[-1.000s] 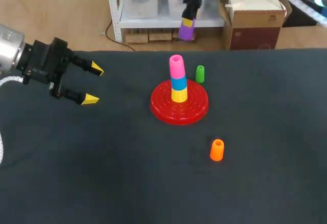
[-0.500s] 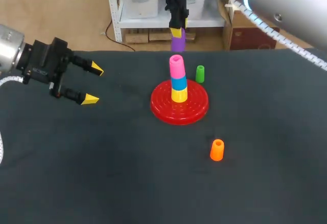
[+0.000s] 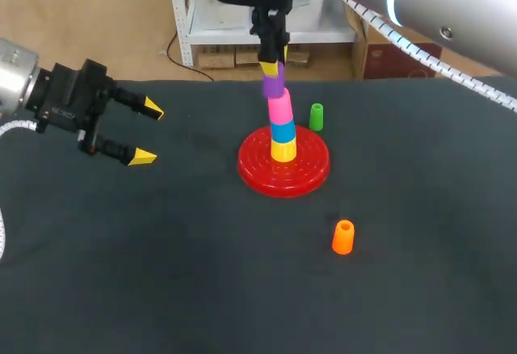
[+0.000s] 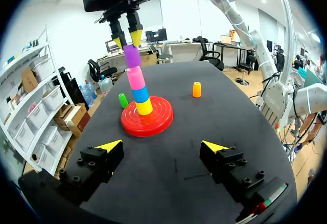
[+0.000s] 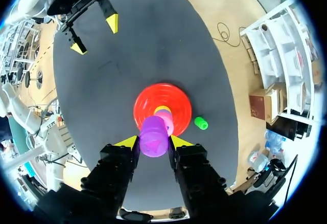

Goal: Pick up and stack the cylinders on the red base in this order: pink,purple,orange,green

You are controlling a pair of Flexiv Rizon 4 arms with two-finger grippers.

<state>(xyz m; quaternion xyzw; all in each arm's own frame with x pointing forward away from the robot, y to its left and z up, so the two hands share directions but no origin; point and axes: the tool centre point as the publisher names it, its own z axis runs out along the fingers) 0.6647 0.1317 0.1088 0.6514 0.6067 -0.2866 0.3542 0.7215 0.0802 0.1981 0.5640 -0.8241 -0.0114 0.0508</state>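
Down from beyond the table's (image 3: 161, 273) far edge, the right pincer (image 3: 270, 68) has brought the purple cylinder (image 3: 275, 86) onto the top of the pink cylinder (image 3: 279, 110). It is clamped on the purple cylinder, which leans slightly. Pink sits on a blue cylinder (image 3: 283, 132) and a yellow cylinder (image 3: 283, 151) on the red base (image 3: 252, 170). From the base, the green cylinder (image 3: 317, 116) stands just beside the rim at 1 o'clock. The orange cylinder (image 3: 343, 237) is well apart at 5 o'clock. The left pincer (image 3: 149, 133), fingers spread apart, hangs at 9 o'clock.

Dark table (image 3: 161, 273), red base (image 3: 283, 162) standing near its middle, green cylinder (image 3: 317, 116) standing just beside it, orange cylinder (image 3: 343, 237) standing well apart
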